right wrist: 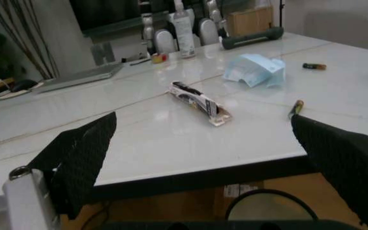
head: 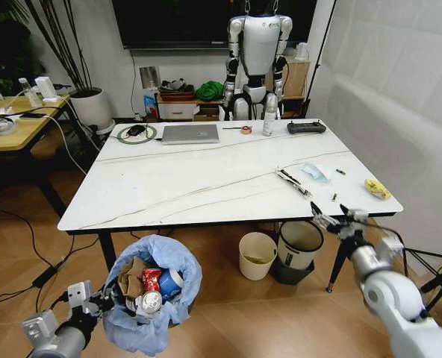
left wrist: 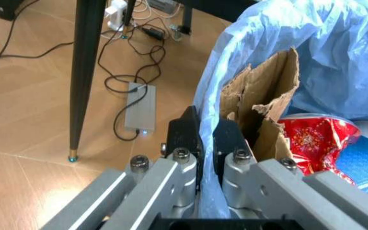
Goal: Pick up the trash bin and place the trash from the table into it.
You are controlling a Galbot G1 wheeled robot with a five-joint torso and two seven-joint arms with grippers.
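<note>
Left gripper (left wrist: 206,136) fingers pinched on the bag rim of the trash bin (head: 155,292), low in front of the worktop (head: 206,183). Right gripper (head: 333,218) fingers wide at the near edge, facing a black-white wrapper (right wrist: 199,102) and the light-blue mask (right wrist: 256,70).

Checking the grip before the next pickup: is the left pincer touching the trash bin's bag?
Touching. The left wrist view shows the left pincer pinched shut on the light-blue bag at the trash bin rim.

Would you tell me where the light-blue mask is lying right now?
In the head view the light-blue mask lies on the table toward its right side, between the black-and-white wrapper and the yellow scrap.
</note>
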